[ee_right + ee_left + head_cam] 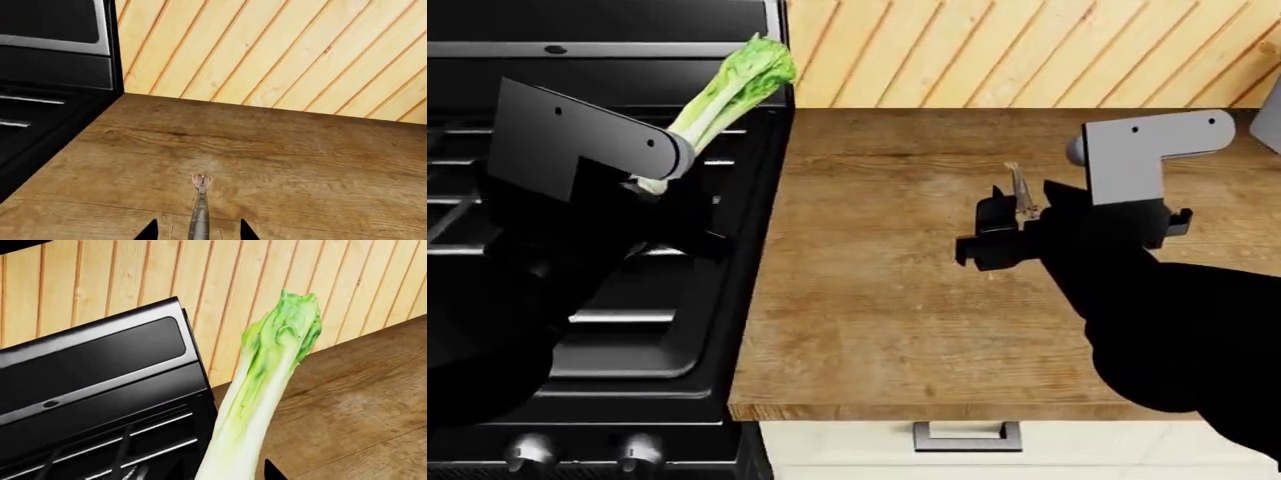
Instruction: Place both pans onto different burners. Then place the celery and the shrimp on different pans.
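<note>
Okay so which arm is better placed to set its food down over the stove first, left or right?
Left. The left gripper holds the celery already above the stove grates. The right gripper holds the shrimp over the wooden counter, farther away. No pan shows in any view.

Celery (723, 98) tilted, leaves up, held over stove edge, thin brown shrimp (1021, 192) held above counter

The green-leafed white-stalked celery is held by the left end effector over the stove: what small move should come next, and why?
Probably carry the green-leafed white-stalked celery in the left end effector toward a pan. It hangs above the black stove grates, and no pan shows in any view, so releasing now would miss.
</note>
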Controlling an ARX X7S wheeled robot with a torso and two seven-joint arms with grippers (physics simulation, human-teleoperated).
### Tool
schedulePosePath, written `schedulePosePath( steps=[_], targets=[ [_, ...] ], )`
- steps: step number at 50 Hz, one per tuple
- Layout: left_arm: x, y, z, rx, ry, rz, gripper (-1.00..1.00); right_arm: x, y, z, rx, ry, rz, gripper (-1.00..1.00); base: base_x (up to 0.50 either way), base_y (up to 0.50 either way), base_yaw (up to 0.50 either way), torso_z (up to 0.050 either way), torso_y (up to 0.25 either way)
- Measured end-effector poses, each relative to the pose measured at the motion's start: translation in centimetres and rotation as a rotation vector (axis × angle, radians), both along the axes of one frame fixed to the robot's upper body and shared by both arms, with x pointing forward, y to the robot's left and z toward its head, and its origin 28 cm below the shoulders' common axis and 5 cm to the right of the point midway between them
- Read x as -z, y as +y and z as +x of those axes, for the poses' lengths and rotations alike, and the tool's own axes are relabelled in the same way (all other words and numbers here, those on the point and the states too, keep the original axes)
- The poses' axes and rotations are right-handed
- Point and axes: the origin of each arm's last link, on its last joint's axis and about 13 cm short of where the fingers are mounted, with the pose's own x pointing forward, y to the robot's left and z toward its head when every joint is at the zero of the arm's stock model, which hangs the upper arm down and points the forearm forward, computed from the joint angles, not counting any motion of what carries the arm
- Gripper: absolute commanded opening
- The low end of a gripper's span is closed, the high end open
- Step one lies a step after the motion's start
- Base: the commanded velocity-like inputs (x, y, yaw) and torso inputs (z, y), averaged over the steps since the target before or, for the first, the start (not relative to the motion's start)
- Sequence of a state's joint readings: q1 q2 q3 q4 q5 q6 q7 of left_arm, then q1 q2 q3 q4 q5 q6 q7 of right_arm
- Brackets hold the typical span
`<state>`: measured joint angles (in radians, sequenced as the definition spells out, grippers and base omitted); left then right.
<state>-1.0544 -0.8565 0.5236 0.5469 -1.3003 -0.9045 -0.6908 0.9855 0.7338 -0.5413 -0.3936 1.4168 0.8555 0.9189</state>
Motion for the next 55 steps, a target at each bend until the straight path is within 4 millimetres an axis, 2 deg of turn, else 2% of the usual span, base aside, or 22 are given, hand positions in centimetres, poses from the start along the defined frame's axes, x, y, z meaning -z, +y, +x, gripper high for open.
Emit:
schedulePosePath(
  steps=[31,55],
  targets=[
    [-0.2,0.7,-0.3,-0.035,-0.019,-0.010,-1.00,-0.8,0.1,-0.2,-0.005,-0.028,0.005,-1.00,0.00,0.50,0.00,0.000,0.000],
    [0.4,1.0,-0.2,-0.058,-0.007,-0.022,-1.00,-1.0,0.2,-0.1,-0.007,-0.031,-0.007,-1.00,0.00,0.50,0.00,0.000,0.000]
  ],
)
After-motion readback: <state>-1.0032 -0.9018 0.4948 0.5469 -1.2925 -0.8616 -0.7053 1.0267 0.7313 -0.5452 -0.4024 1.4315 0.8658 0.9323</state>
